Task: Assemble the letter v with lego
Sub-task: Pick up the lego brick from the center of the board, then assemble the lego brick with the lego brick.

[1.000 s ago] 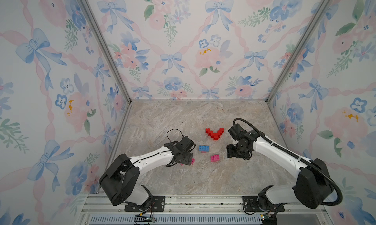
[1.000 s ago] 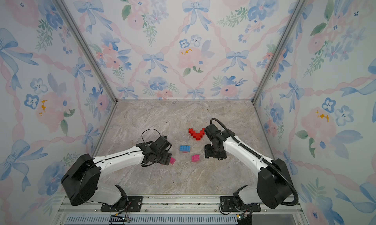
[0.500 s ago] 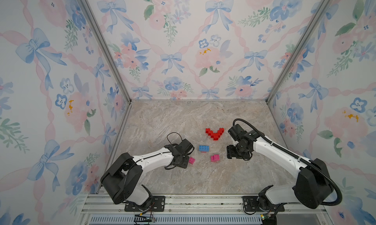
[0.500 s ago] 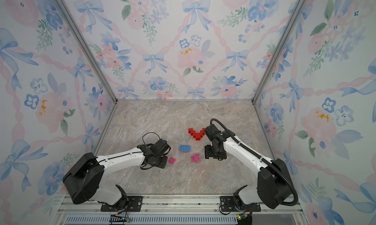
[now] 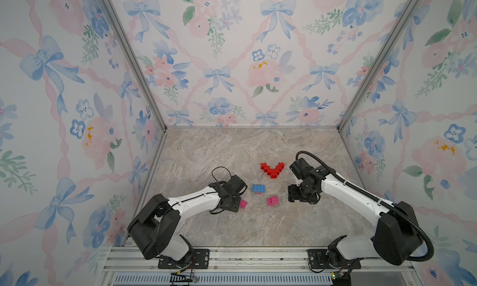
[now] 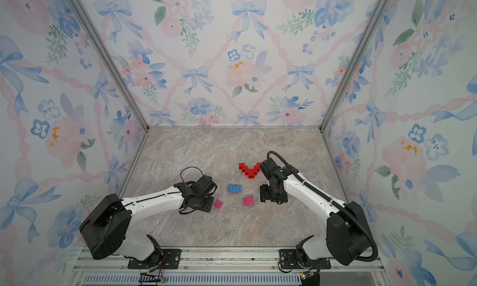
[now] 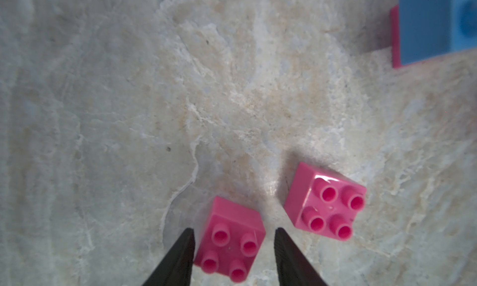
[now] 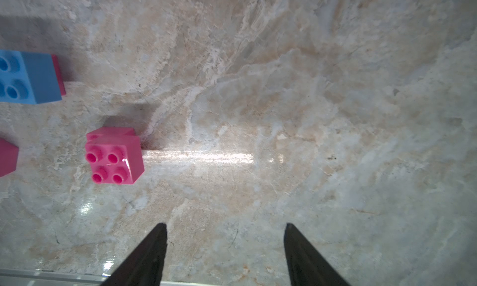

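In both top views a red lego V (image 5: 272, 169) (image 6: 249, 169) stands built at mid-table, with a blue brick (image 5: 258, 188) and a pink pair (image 5: 272, 200) loose nearer the arms, so little seems left. The left wrist view shows the left gripper (image 7: 233, 230) closely straddling a single pink brick (image 7: 229, 243); whether it pinches it, I cannot tell. The right wrist view shows the right gripper (image 8: 225, 225) wide apart and empty over bare tabletop (image 8: 309, 116); no writing is readable.

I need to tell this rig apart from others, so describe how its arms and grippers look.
The left arm and right arm match: white link shells, black joints, black shoulder housings. A thin black wire loops above the left arm; a thick ribbed black hose runs along the right. The left gripper and right gripper end in slim pointed black fingers. No markings show.
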Robot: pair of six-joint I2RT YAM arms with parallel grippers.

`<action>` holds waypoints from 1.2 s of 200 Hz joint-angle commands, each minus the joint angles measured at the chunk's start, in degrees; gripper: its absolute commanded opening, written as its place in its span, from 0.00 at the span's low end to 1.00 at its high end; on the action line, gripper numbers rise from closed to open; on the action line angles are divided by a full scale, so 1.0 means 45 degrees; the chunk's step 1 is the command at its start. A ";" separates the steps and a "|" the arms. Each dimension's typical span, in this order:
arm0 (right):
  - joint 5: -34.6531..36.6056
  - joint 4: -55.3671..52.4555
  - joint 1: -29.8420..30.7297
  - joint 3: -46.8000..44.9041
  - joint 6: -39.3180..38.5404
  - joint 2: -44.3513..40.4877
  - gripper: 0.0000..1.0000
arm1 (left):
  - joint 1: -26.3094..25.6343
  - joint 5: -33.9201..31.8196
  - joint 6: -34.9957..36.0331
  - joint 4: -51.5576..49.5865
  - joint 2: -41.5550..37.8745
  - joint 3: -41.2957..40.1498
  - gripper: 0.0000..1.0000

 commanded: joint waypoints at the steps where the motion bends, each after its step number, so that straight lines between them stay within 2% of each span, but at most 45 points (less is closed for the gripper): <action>1: -0.0095 -0.0154 -0.0157 -0.0242 -0.0173 -0.0089 0.72 | -0.0029 -0.0138 0.0044 -0.0153 0.0136 0.0211 0.46; 27: -0.0119 -0.0108 -0.0176 -0.0245 -0.0144 -0.0032 0.72 | -0.0033 -0.0127 -0.0023 -0.0153 -0.0004 0.0269 0.37; 94: -0.0194 -0.0066 -0.0263 -0.0120 -0.0261 0.0190 0.72 | -0.0029 0.0129 0.0098 -0.0322 -0.0361 0.0796 0.34; 139: -0.0192 -0.0135 -0.0372 -0.0140 -0.0332 0.0107 0.72 | -0.0317 0.0730 0.1765 -0.0504 -0.0522 0.1557 0.19; 187: -0.0174 -0.0209 -0.0410 -0.0161 -0.0359 0.0070 0.72 | -0.0441 0.0962 0.3223 -0.0648 0.0178 0.1935 0.06; 205: -0.0158 -0.0281 -0.0449 -0.0140 -0.0378 0.0039 0.72 | -0.0444 0.0958 0.3487 -0.0801 0.0371 0.2061 0.03; 240: -0.0153 -0.0288 -0.0473 -0.0161 -0.0381 0.0048 0.72 | -0.0463 0.0855 0.3632 -0.0952 0.0746 0.2127 0.02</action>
